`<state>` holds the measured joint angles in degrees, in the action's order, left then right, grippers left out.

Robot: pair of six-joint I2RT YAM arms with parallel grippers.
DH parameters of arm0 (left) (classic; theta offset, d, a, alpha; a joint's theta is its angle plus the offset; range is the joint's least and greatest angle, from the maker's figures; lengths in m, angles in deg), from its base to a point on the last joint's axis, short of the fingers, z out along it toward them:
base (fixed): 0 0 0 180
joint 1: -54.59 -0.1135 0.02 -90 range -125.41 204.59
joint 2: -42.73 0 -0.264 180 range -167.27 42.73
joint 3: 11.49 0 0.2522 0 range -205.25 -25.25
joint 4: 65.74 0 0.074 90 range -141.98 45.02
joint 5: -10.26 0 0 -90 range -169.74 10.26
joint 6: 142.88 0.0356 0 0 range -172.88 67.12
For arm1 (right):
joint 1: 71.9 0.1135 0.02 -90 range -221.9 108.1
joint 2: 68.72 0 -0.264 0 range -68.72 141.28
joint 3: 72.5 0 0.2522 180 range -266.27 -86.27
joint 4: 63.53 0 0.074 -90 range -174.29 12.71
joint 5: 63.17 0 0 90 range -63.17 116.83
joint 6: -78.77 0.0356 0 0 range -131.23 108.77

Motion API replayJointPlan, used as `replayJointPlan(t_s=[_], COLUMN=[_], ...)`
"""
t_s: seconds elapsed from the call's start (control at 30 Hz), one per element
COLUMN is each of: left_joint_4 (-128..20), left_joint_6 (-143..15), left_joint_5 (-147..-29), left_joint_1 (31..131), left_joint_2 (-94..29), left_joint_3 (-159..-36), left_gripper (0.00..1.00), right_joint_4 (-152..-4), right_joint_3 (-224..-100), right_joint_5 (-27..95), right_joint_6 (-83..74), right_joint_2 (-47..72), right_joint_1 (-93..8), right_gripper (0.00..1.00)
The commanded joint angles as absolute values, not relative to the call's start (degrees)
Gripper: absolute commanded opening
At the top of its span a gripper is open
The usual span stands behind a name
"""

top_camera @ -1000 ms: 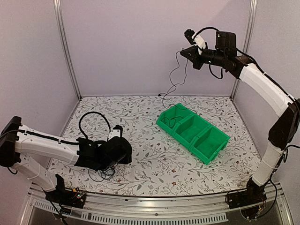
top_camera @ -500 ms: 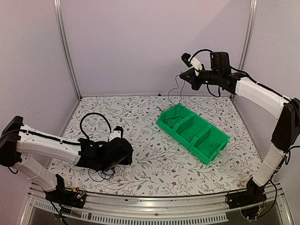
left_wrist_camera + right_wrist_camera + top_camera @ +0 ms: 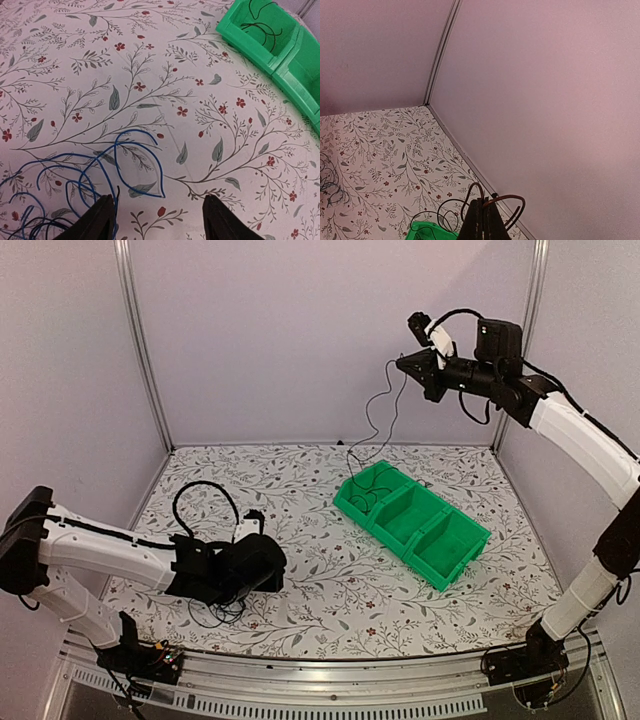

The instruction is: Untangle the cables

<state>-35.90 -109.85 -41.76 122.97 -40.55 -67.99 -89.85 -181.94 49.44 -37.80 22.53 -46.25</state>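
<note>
One black cable (image 3: 367,416) hangs from right jaws, pinched on it, held high, likely to feed its tail into the bin (image 3: 462,540); left jaws wide, low over table (image 3: 330,610) tangle (image 3: 222,610).

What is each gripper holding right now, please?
Left gripper: open, holding nothing.
Right gripper: closed on a thin black cable hanging toward the green bin.
</note>
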Motion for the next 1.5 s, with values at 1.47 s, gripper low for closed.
replayJointPlan(t_s=[1.47], left_joint_4=[-35.12], left_joint_6=[-110.24], left_joint_5=[-42.56], left_joint_1=[125.01], left_joint_2=[-44.54], left_joint_3=[-71.19], left_gripper=[0.62], right_joint_4=[-87.62], right_joint_3=[-173.23], right_joint_5=[49.01], right_joint_6=[-36.25], right_joint_2=[18.20], right_joint_1=[-49.04], right_gripper=[0.00])
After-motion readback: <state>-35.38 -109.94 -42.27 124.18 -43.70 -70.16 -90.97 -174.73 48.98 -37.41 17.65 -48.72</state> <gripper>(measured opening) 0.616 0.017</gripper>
